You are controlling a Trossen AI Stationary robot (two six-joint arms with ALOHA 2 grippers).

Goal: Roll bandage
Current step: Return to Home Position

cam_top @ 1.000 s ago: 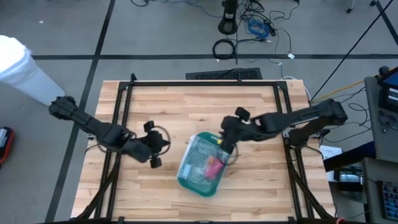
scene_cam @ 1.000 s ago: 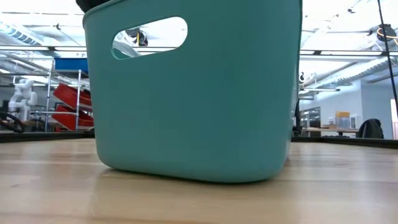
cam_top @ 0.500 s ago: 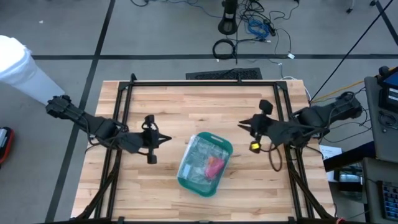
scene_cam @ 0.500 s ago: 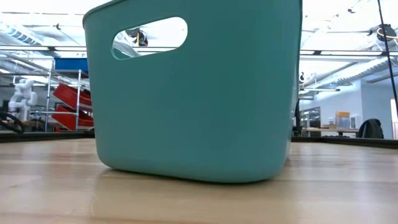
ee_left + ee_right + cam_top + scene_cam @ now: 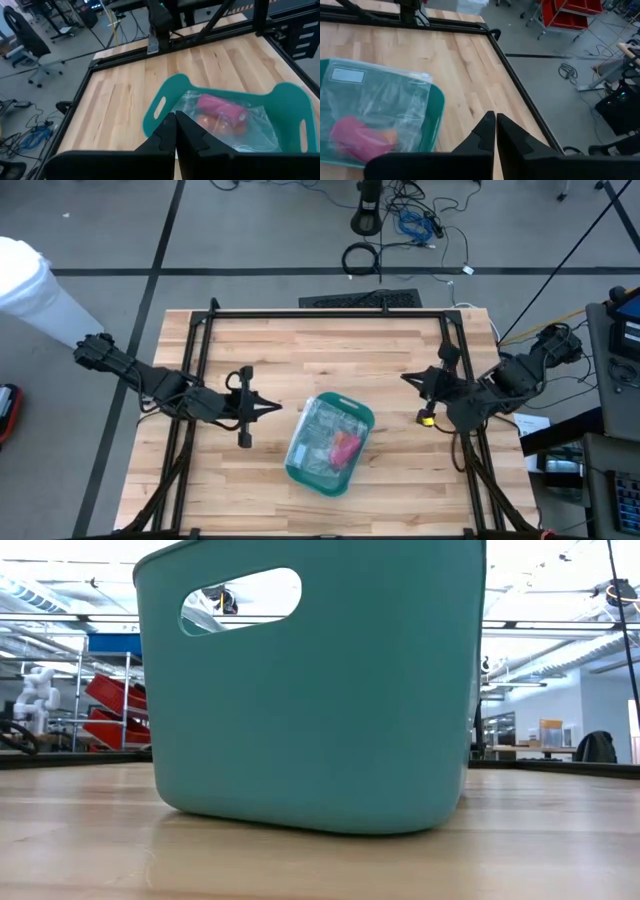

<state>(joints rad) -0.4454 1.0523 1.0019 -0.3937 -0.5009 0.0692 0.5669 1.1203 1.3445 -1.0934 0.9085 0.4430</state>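
Pink bandage roll (image 5: 345, 447) inside clear zip bag (image 5: 318, 428), in teal bin (image 5: 313, 483)

The left arm (image 5: 150, 380) reaches in high from the left side, bent at the elbow. Its wrist is level and the left gripper (image 5: 268, 408) points toward the middle, with its fingers (image 5: 162, 137) pressed together and nothing between them. The right arm (image 5: 505, 375) sits folded tight at the right side. The right gripper (image 5: 408, 378) aims inward, its fingers (image 5: 481, 135) likewise closed and empty.
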